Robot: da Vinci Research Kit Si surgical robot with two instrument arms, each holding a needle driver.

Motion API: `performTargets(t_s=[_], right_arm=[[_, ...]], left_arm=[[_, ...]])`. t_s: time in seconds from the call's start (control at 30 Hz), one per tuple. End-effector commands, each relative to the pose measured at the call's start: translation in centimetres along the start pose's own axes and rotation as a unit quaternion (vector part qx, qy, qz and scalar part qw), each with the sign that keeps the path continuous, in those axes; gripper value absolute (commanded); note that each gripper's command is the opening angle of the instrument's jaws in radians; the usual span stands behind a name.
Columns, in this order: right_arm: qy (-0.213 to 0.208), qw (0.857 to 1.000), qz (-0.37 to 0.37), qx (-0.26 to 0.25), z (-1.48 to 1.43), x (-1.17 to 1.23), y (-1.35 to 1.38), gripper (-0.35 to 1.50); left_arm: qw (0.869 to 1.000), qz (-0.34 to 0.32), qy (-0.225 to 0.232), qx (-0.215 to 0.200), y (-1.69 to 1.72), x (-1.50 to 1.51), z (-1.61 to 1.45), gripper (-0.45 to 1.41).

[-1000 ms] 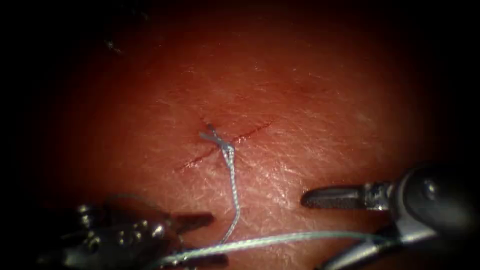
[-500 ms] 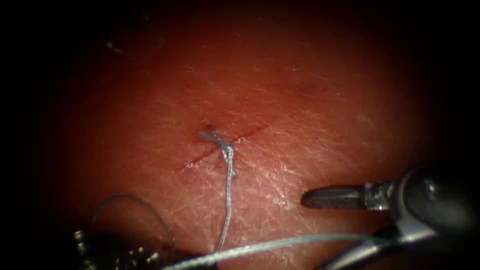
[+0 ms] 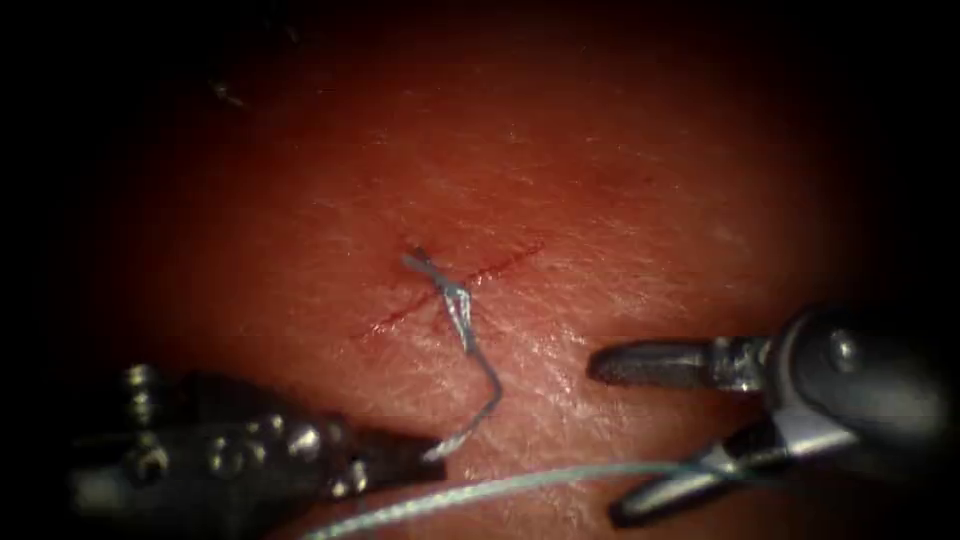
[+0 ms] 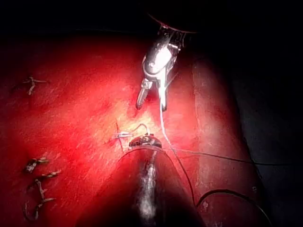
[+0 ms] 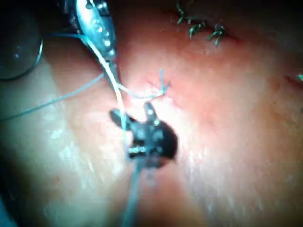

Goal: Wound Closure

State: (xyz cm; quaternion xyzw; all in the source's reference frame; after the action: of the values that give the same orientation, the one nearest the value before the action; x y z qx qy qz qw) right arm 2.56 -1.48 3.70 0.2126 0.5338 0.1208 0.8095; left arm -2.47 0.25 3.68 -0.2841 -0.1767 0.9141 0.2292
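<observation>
Tissue (image 3: 620, 200): cut (image 3: 500, 265) knotted centrally (image 3: 455, 297). Left pincer (image 3: 425, 455), seven o'clock, closed on the knot's short thread tail (image 3: 485, 400). Right pincer (image 3: 610, 440), four o'clock, open, long thread (image 3: 520, 485) crossing its lower jaw. Needle unseen. Risk: hard traction tearing the tissue edge.

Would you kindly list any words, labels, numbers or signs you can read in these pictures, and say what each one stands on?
There are none: no word, label, brand, number or sign can be read in any view.
The left claw and the right claw bear no legible marking.
The tissue, the cut and the thread knotted over it carry no text.
</observation>
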Motion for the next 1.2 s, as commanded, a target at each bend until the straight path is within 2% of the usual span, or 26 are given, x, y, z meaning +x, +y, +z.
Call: performTargets(t_s=[0.03,0.27,0.5,0.83,1.2], right_arm=[[0.007,1.0,-0.013,-0.011,0.17,0.0,0.04,1.18],[0.028,0.998,-0.043,-0.046,0.43,0.07,0.12,1.19],[0.032,0.996,-0.063,-0.062,0.69,0.04,0.19,1.19],[0.031,0.995,-0.076,-0.052,1.05,-0.04,0.21,1.19],[0.026,0.995,-0.086,-0.051,1.24,-0.09,0.19,1.19]], left_arm=[[1.0,0.0,0.0,-0.001,0.0,0.0,0.05,-0.45],[1.0,0.007,0.001,0.009,-0.15,0.06,-0.17,-0.45],[1.0,0.007,0.0,0.012,-0.15,0.03,-0.18,-0.45],[1.0,0.008,0.0,0.016,-0.18,0.01,-0.19,-0.45],[1.0,0.006,-0.001,0.017,-0.18,-0.01,-0.2,-0.45]])
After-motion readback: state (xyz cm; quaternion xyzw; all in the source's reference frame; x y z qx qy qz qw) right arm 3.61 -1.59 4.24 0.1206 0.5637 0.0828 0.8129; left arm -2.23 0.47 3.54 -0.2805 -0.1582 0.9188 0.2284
